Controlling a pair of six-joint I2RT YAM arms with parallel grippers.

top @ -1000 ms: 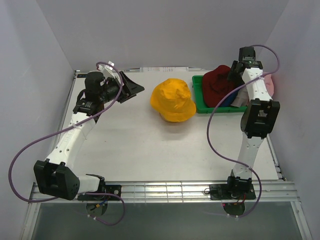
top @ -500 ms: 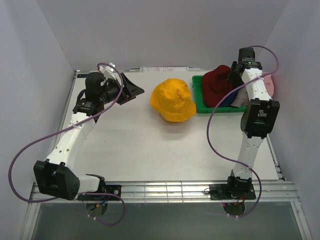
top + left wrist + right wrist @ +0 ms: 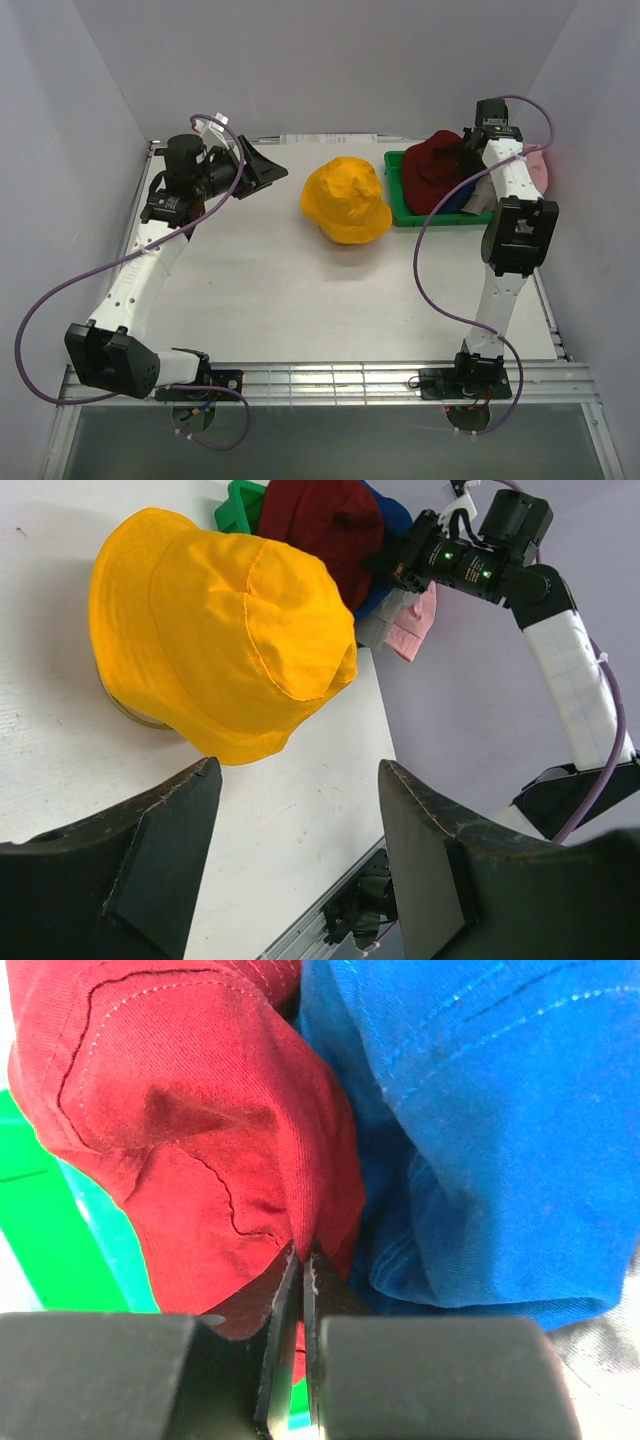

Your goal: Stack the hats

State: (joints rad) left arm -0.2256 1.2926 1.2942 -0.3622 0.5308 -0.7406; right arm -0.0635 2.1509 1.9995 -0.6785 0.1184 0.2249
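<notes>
Keeper: Changes since the last count?

Checker: Left arm: wrist barely moved. Right gripper: jaws were apart, now pressed together. Hats and bin unmoved.

Keeper: Go on, largest first.

Checker: Table, white, one. Right arm, reaching over the far-right corner. Green bin, plastic, at the far right of the table, heaped with hats.

Keeper: Hats?

Checker: Five.
- Yellow hat: alone at far centre, just left of the bin, crown up. A brass-coloured rim shows under its brim.
- Dark red hat: on top of the heap in the bin.
- Blue hat: beneath and right of the red one, pressed against it.
- Grey hat: at the heap's near-right edge, partly hidden by the arm.
- Pink hat: at the far right, near the wall, mostly hidden.

Keeper: Claws?

Checker: Left gripper: jaws wide apart, holding nothing, off the table and pointed at the yellow hat from the left, well apart from it. Right gripper: only a sliver between the fingers, their tips nipping the brim edge of the dark red hat where it meets the blue one
</notes>
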